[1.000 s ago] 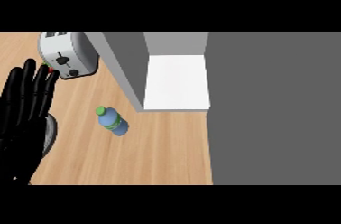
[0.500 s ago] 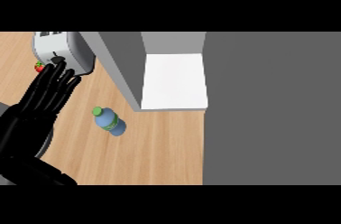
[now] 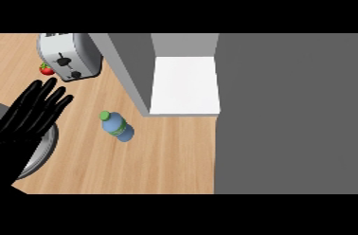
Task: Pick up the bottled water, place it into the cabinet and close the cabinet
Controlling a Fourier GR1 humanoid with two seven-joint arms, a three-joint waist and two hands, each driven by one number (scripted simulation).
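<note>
The bottled water (image 3: 116,126), blue with a green cap, stands upright on the wooden counter (image 3: 161,158). Right of it and further back, the grey cabinet (image 3: 133,68) stands open, showing a white shelf (image 3: 185,85) with nothing on it. My left hand (image 3: 31,115) is at the view's left edge, open with straight, spread fingers pointing up-right. It is left of the bottle and does not touch it. My right hand does not show.
A silver toaster (image 3: 67,56) stands at the back left with a small red item (image 3: 46,69) beside it. A grey round dish (image 3: 38,156) lies partly under my left hand. A dark grey area (image 3: 287,115) fills the right side beyond the counter's edge.
My left hand swung its fingers rightward toward the toaster, then drew back a little to the left. The bottle has not moved.
</note>
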